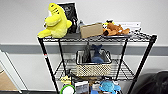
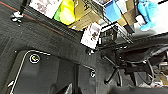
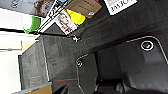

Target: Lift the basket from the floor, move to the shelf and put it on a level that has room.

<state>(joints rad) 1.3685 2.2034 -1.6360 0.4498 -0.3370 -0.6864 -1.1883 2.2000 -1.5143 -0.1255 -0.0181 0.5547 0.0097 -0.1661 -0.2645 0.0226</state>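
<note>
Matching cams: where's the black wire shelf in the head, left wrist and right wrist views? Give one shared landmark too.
Head view: the shelf stands mid-frame against the wall, with the basket on its second tier.
Left wrist view: the shelf's lower wire tiers show beyond the carpet, beside a blue plush.
Right wrist view: a shelf foot stands on the carpet.
Shared landmark: the printed card at the shelf's base.

an office: grey carpet tiles (image 2: 50, 37), swivel chair (image 2: 135, 62).

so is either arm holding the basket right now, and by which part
No hold is visible: the basket sits on the shelf's second level, with no gripper on it.
</note>
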